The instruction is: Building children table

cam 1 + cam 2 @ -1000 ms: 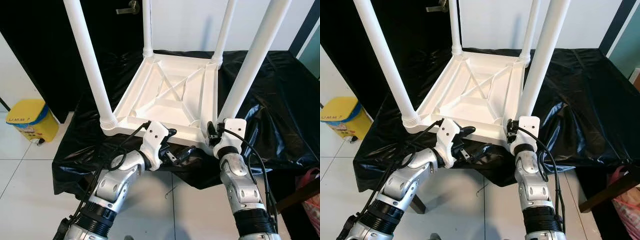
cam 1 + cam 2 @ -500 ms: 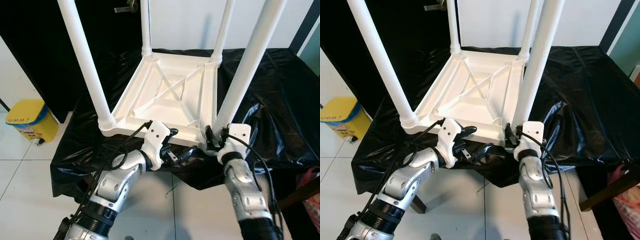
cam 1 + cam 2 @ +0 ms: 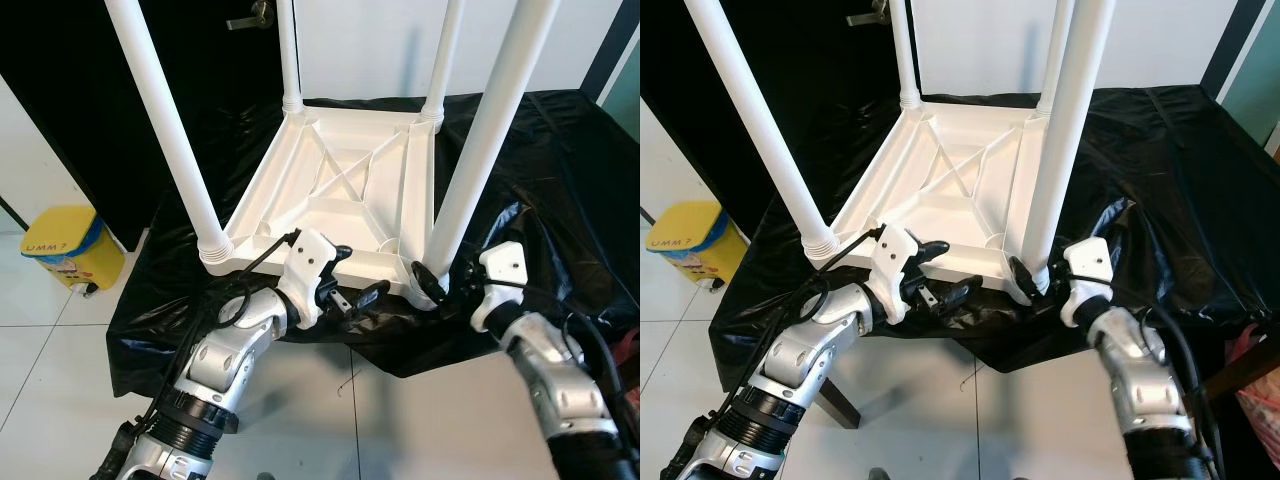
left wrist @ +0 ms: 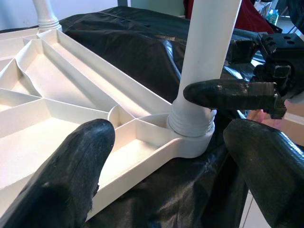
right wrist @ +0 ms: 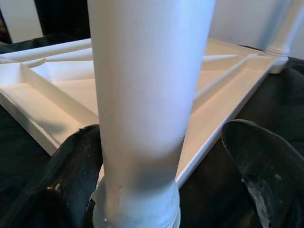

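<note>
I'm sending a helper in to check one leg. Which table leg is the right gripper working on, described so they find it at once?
Find the white table lying upside down on the black sheet, its four legs pointing up. The leg is at the corner nearest the robot on its right side. It alone has the right gripper at its base, one black finger on each side of its threaded collar.

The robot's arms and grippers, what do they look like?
Both arms are silver metal in jointed, rounded segments, with ribbed black collars lower down. Each wrist carries a white housing with black cables looping from it. The left gripper and right gripper each have two long, matte black, round-tipped fingers.
</note>
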